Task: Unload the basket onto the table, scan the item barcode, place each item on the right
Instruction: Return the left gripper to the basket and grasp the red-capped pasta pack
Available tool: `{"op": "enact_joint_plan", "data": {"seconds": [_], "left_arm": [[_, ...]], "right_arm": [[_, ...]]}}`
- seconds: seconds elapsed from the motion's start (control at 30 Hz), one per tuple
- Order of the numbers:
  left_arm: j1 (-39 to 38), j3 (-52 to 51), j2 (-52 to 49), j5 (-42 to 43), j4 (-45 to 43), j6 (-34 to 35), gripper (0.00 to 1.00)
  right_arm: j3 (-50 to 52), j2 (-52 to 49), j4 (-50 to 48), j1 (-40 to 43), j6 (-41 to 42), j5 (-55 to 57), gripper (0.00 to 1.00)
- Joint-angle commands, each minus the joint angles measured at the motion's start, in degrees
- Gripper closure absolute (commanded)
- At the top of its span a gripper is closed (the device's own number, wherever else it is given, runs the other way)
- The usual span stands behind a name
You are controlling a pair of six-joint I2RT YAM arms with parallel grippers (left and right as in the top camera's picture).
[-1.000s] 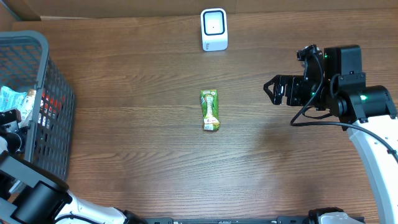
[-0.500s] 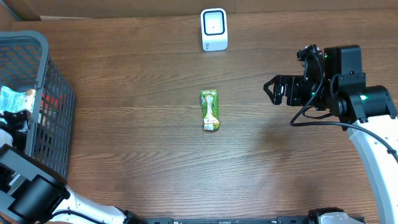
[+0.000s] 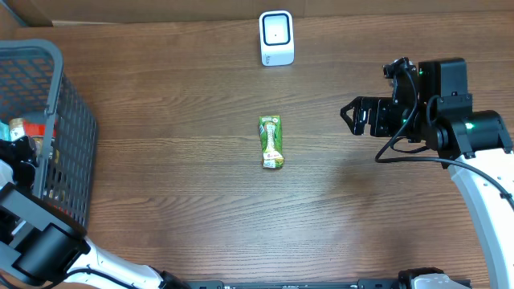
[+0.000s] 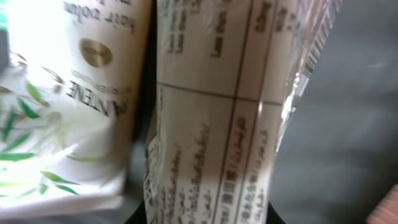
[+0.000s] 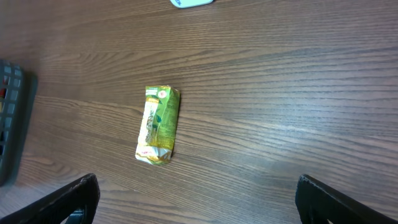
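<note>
Wood-grain table (image 3: 161,201) carrying a grey mesh basket (image 3: 72,120). My left fingers (image 3: 18,151): inside basket, close to a nutrition-label packet (image 4: 211,124) beside a Pantene sachet (image 4: 74,93); apart or together, cannot tell. My right fingers (image 5: 74,194): wide apart, far right of basket. Green packet (image 3: 272,142): flat on table, between basket and right fingers.

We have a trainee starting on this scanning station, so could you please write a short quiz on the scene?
1. True or false: the green packet lies inside the grey basket.
2. Which is nearer the white scanner: A the packet, B the basket?
3. On the right arm, how do the jaws stand?
Key: 1 false; 2 A; 3 open, nothing between them.
</note>
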State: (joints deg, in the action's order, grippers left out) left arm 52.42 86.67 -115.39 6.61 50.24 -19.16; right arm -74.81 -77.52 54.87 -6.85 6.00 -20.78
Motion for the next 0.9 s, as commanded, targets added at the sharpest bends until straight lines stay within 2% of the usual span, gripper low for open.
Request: {"op": "enact_joint_plan", "data": {"seconds": [0.0, 0.13, 0.33, 0.57, 0.87], "left_arm": [[0.24, 8.83, -1.57, 1.7, 4.35, 10.73, 0.96], [0.07, 19.63, -1.57, 6.14, 11.45, 15.15, 0.96], [-1.16, 33.0, -1.53, 12.55, 18.82, 15.93, 0.96], [-4.68, 46.29, -1.42, 12.9, 25.27, 16.79, 0.96], [-8.74, 49.83, 0.85, 12.44, 27.71, 16.81, 0.96]], "right_arm": [[-1.4, 0.02, -0.39, -0.33, -0.07, -0.33, 0.0], [-1.38, 0.02, -0.39, -0.33, -0.07, -0.33, 0.0], [-1.4, 0.02, -0.37, -0.33, -0.07, -0.33, 0.0], [-1.4, 0.02, -0.31, -0.33, -0.07, -0.35, 0.0], [-1.4, 0.02, -0.11, -0.33, -0.04, -0.35, 0.0]]}}
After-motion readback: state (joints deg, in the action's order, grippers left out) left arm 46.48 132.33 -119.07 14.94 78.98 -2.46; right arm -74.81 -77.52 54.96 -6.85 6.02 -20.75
